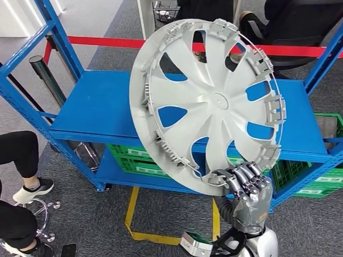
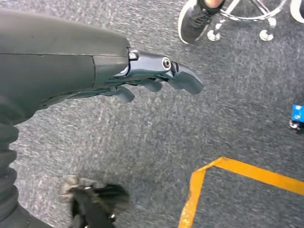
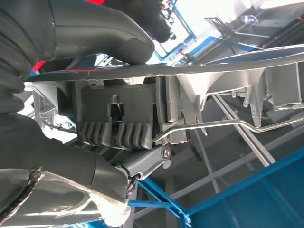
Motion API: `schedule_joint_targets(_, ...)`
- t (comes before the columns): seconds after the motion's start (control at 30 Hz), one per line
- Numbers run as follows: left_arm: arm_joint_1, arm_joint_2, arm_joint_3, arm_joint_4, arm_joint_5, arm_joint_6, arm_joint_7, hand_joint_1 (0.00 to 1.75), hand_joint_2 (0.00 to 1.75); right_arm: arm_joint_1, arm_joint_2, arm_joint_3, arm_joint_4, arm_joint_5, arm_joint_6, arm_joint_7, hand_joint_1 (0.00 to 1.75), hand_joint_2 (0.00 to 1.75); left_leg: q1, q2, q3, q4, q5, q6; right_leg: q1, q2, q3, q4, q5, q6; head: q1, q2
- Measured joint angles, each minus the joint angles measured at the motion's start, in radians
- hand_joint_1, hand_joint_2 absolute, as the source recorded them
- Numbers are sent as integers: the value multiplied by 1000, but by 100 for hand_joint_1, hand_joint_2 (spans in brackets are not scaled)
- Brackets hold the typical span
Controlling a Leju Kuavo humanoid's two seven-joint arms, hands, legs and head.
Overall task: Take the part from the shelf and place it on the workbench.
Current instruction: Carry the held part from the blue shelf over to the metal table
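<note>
Gripping the lower rim of a large silver-grey plastic wheel cover (image 1: 210, 101), the right robot hand (image 1: 244, 184) holds it tilted up in front of the blue metal shelf (image 1: 101, 107), clear of its surface. Curved spokes, teardrop openings, ribbed clips and a thin wire ring mark the cover's inner face. The left robot hand (image 2: 157, 78) hangs empty, fingers loosely extended, above speckled grey carpet (image 2: 143, 142).
</note>
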Motion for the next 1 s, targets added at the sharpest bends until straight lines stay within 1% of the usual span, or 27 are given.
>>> schedule_joint_targets(0.03, 0, -1, -1, 0, -5, 3, 0, 0, 175, 8, 1, -3, -5, 0, 0, 0, 175, 175, -1, 0, 17, -5, 13, 5, 3, 4, -10, 0, 8, 0, 0, 0)
schedule_joint_targets(0.07, 1, -2, -2, 0, -11, 5, 0, 0, 175, 15, 2, -7, -10, -1, 0, 0, 175, 175, -3, -2, 50, -46, 39, 12, 7, 10, -19, 0, 16, 0, 0, 0)
schedule_joint_targets(0.1, 1, -3, -2, 0, -15, 7, 0, 0, 175, 19, 4, -10, -14, -1, 0, 0, 175, 175, -6, -9, 92, -109, 68, 22, 9, 17, -28, 0, 25, 1, 0, 0)
schedule_joint_targets(0.13, 0, -3, -2, 0, -19, 8, 0, 0, 175, 22, 4, -14, -19, -2, 0, 0, 175, 175, -9, -24, 139, -182, 82, 34, 12, 24, -37, 0, 33, 4, 0, 0)
schedule_joint_targets(0.17, 0, -3, -3, 0, -22, 9, -1, 0, 175, 25, 6, -18, -24, -3, 0, 0, 175, 175, -11, -39, 176, -245, 88, 42, 12, 31, -43, 0, 42, 8, 1, 0)
schedule_joint_targets(0.2, 0, -4, -3, 0, -24, 10, -1, 0, 175, 27, 6, -22, -29, -4, 0, 0, 175, 175, -14, -52, 198, -285, 88, 46, 11, 37, -47, -1, 52, 14, 1, 0)
schedule_joint_targets(0.23, 0, -4, -4, 0, -27, 11, -2, 0, 175, 33, 8, -28, -35, -6, 0, 0, 175, 175, -17, -58, 208, -307, 84, 47, 8, 43, -50, -3, 61, 21, 1, 0)
schedule_joint_targets(0.3, 1, -8, -7, 1, -36, 15, -3, 0, 175, 53, 11, -41, -51, -12, 0, -1, 175, 175, -19, -42, 201, -318, 103, 46, 5, 50, -57, -6, 71, 35, 1, 0)
schedule_joint_targets(0.33, 2, -10, -9, 1, -41, 16, -3, 0, 175, 63, 13, -49, -58, -15, 0, -1, 175, 175, -18, -32, 193, -322, 114, 50, 4, 43, -67, 3, 54, 39, 3, 0)
schedule_joint_targets(0.37, 3, -11, -11, 1, -43, 17, -3, 0, 175, 71, 15, -56, -64, -18, 0, -1, 175, 175, -16, -20, 183, -326, 126, 54, 4, 33, -80, 32, 18, 43, 7, 0)
schedule_joint_targets(0.4, 4, -12, -12, 1, -45, 17, -3, 0, 175, 76, 17, -62, -67, -19, 0, -1, 175, 175, -15, -8, 170, -327, 136, 57, 3, 19, -96, 80, -33, 46, 9, 0)
schedule_joint_targets(0.43, 5, -12, -12, 1, -46, 18, -3, 0, 175, 80, 18, -68, -69, -20, 0, -1, 175, 175, -15, 3, 156, -326, 146, 60, 2, 11, -113, 142, -83, 50, 12, 0)
schedule_joint_targets(0.47, 6, -13, -13, 1, -49, 18, -3, 0, 175, 84, 19, -73, -71, -21, 0, -1, 175, 175, -16, 16, 142, -324, 155, 60, 2, 8, -124, 205, -116, 54, 13, 0)
schedule_joint_targets(0.5, 7, -14, -14, 1, -54, 18, -4, 0, 175, 90, 21, -80, -74, -24, 0, -1, 175, 175, -16, 29, 127, -322, 165, 60, 1, 6, -124, 251, -122, 58, 13, 0)
schedule_joint_targets(0.53, 7, -15, -17, 1, -61, 18, -5, 0, 175, 97, 23, -88, -77, -28, 0, -1, 175, 175, -16, 42, 112, -319, 173, 59, 1, 4, -112, 269, -105, 61, 13, 0)
schedule_joint_targets(0.57, 7, -17, -20, 1, -68, 18, -7, 0, 175, 107, 25, -98, -83, -35, 0, -2, 175, 175, -16, 53, 97, -314, 181, 57, 0, -1, -83, 254, -74, 64, 13, 0)
schedule_joint_targets(0.6, 7, -19, -23, 1, -76, 19, -11, 0, 175, 119, 27, -109, -90, -44, 0, -1, 175, 175, -15, 63, 84, -307, 187, 54, -1, -13, -37, 207, -46, 66, 13, 0)
schedule_joint_targets(0.63, 8, -21, -26, 1, -81, 19, -15, 0, 175, 131, 29, -121, -99, -53, 0, -1, 175, 175, -17, 72, 72, -299, 191, 51, 0, -33, 20, 138, -38, 68, 14, 0)
schedule_joint_targets(0.67, 9, -23, -29, 1, -85, 18, -19, 0, 175, 143, 30, -133, -110, -63, 0, 0, 175, 175, -19, 80, 64, -291, 195, 46, 2, -52, 73, 66, -46, 65, 14, 0)
schedule_joint_targets(0.7, 10, -24, -31, 1, -88, 17, -23, 0, 175, 156, 31, -145, -122, -74, 0, 0, 175, 175, -21, 88, 58, -284, 200, 41, 4, -64, 107, 10, -63, 60, 14, 0)
schedule_joint_targets(0.73, 12, -25, -32, 1, -90, 16, -26, 0, 175, 171, 31, -156, -134, -84, 0, 0, 175, 175, -23, 97, 54, -280, 205, 36, 7, -67, 122, -24, -80, 54, 14, 0)
schedule_joint_targets(0.8, 13, -26, -35, 1, -94, 15, -29, 0, 175, 201, 32, -175, -155, -102, 0, -1, 175, 175, -22, 111, 49, -276, 212, 24, 7, -49, 108, -37, -80, 35, 14, 0)
schedule_joint_targets(0.83, 15, -26, -35, 1, -96, 14, -30, 0, 175, 213, 33, -182, -163, -108, 0, -1, 175, 175, -20, 101, 46, -268, 196, 18, 5, -40, 99, -37, -72, 25, 13, 0)
schedule_joint_targets(0.87, 17, -26, -36, 1, -98, 14, -31, 0, 175, 221, 34, -187, -169, -112, 0, 0, 175, 175, -18, 82, 41, -246, 162, 12, 4, -32, 89, -37, -62, 15, 12, 0)
schedule_joint_targets(0.93, 23, -26, -37, 1, -105, 14, -31, 0, 175, 235, 37, -197, -181, -116, 0, 0, 175, 175, -15, 33, 23, -147, 56, 4, 4, -12, 67, -37, -39, 3, 11, 0)
schedule_joint_targets(0.97, 25, -26, -37, 1, -110, 14, -31, 0, 175, 242, 39, -201, -187, -117, 0, 0, 175, 175, -15, 20, 15, -85, 14, 4, 6, -1, 56, -35, -26, 1, 11, 0)
schedule_joint_targets(1.0, 26, -26, -37, 1, -113, 13, -31, 0, 175, 248, 40, -205, -193, -118, 0, 0, 175, 175, -15, 14, 13, -35, -4, 5, 9, 10, 43, -32, -13, -1, 11, 0)
